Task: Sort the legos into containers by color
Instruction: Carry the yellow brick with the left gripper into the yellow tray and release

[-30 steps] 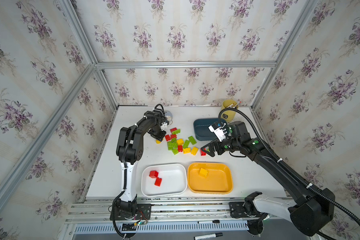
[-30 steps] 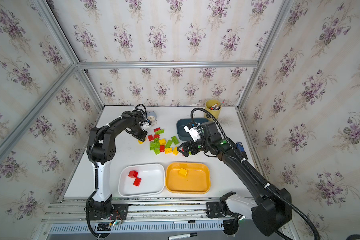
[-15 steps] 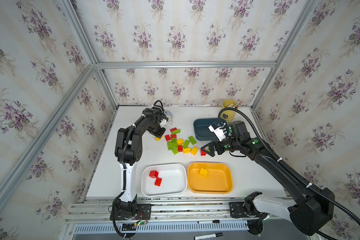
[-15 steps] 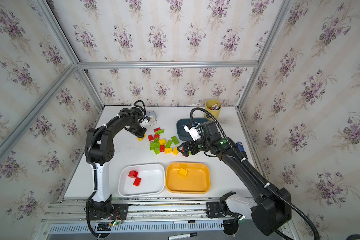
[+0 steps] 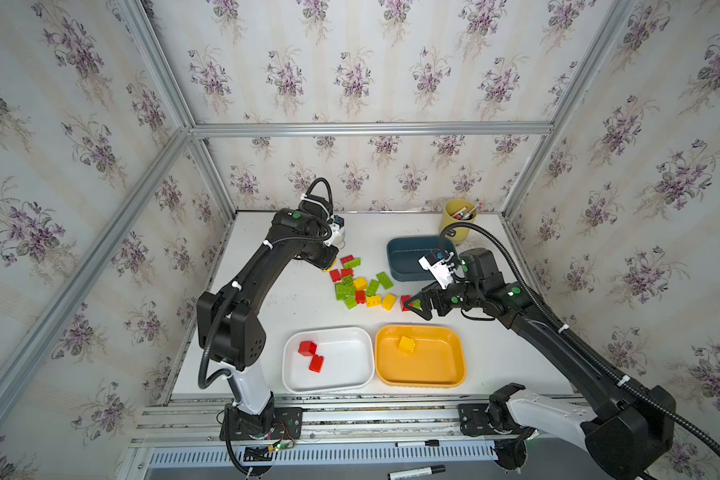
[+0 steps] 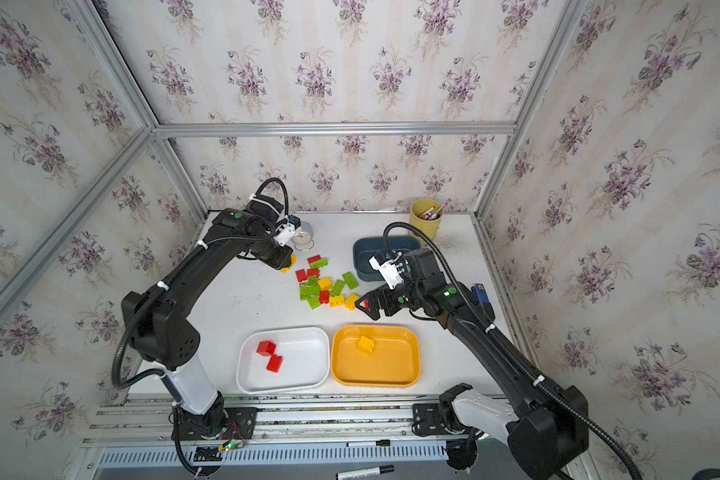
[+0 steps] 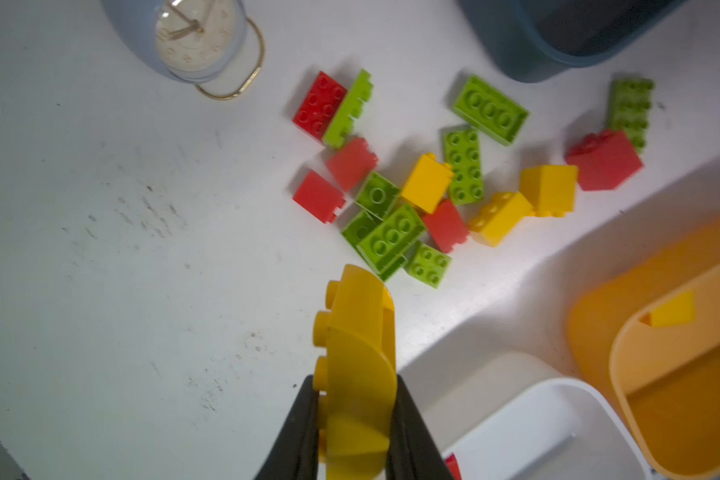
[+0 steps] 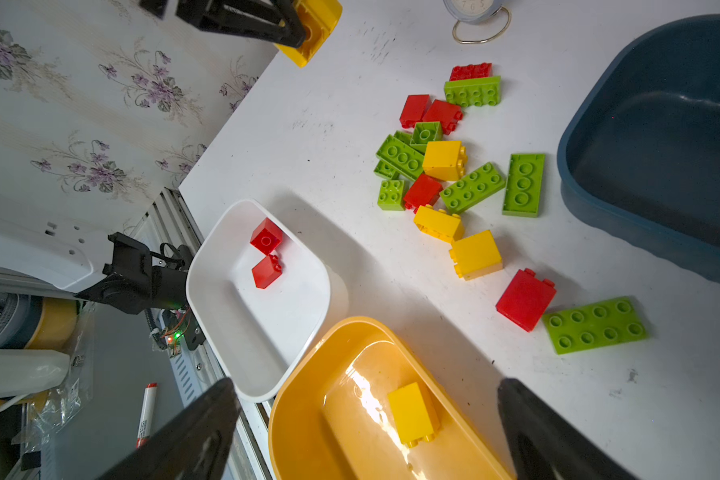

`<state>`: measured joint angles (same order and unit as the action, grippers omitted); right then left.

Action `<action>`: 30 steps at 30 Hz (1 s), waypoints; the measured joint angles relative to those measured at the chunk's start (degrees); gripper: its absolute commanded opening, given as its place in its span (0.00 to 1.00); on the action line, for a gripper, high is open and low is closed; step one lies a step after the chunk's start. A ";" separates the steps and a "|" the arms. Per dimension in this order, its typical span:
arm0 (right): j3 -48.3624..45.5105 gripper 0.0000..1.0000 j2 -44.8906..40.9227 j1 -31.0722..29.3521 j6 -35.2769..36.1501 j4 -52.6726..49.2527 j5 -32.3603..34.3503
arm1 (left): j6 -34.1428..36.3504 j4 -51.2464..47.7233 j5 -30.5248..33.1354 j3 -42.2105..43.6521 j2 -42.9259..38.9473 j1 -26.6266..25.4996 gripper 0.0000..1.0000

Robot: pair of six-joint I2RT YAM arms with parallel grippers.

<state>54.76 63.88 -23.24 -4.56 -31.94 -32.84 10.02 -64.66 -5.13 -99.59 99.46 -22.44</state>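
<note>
legos [image 5: 360, 286] mostly loose in a pile on the worktop [image 5: 300, 316]; two red sit in the white tray [image 5: 350, 357], one yellow in the orange-yellow tray [image 5: 433, 365], teal tray [image 5: 404, 259] looks empty. left jaws clamp a curved yellow lego [image 7: 358, 353] near the pile, right jaws gape wide, holding nothing.

The left arm [image 5: 242, 286] and right arm [image 5: 558, 336] are matte black with boxy joints, each on a white base shell [image 5: 250, 386] on a silver rail [image 5: 350, 409]. Ribbed black hoses [image 6: 119, 353] run along them, fastened by white zip ties [image 5: 236, 285]. Green dots [image 5: 296, 215] mark joints. A white block [image 5: 435, 268] sits at each wrist. The right gripper [image 8: 366, 388] has black wedge-shaped fingers [image 8: 192, 432].
</note>
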 measured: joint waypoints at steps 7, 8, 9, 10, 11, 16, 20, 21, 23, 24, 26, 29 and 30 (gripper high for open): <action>-3.87 1.00 -2.95 1.97 -0.61 -0.37 -1.60 | -9.31 0.04 -4.72 7.26 -8.98 -14.53 0.15; -4.31 1.00 -3.69 2.32 -0.61 -0.66 -1.68 | -11.06 0.63 -5.33 8.33 -9.77 -16.79 0.15; -4.74 1.00 -4.42 2.67 -0.59 -0.83 -1.79 | -12.76 1.33 -5.90 9.44 -10.51 -18.78 0.15; -5.38 1.00 -5.29 3.04 -0.61 -1.05 -1.84 | -14.78 2.27 -6.27 10.78 -11.32 -20.70 0.15; -5.92 1.00 -6.14 3.37 -0.59 -1.27 -1.88 | -16.92 3.26 -6.49 12.15 -12.07 -22.38 0.15; -8.63 1.00 -9.55 4.57 -0.90 -2.73 -1.97 | -27.32 10.03 -6.25 18.34 -13.31 -29.62 0.15; -9.99 1.00 -11.26 4.74 -1.49 -3.34 -1.75 | -33.94 15.98 -5.77 21.31 -11.47 -35.36 0.16; -10.25 1.00 -11.63 4.79 -1.64 -3.43 -1.73 | -35.26 17.18 -5.53 22.25 -10.84 -36.11 0.16; -10.43 1.00 -12.13 4.85 -1.64 -3.85 -1.53 | -37.22 18.84 -4.83 23.76 -9.75 -37.07 0.16; -10.58 1.00 -12.39 4.90 -1.64 -3.85 -1.51 | -38.03 19.58 -3.74 24.46 -9.07 -37.70 0.16; -10.62 1.00 -12.68 5.01 -1.64 -4.52 -1.31 | -39.23 21.03 -3.54 25.79 -8.02 -38.60 0.19; -10.62 1.00 -13.14 5.05 -1.62 -4.81 -1.16 | -40.37 21.97 -2.69 27.71 -6.93 -39.34 0.32; -10.62 1.00 -13.25 5.05 -1.62 -4.85 -1.16 | -40.63 22.03 -2.19 27.96 -6.73 -39.30 0.33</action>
<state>44.14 50.63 -18.20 -6.17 -36.80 -34.00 -30.61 -42.63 -7.31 -71.64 92.73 -61.73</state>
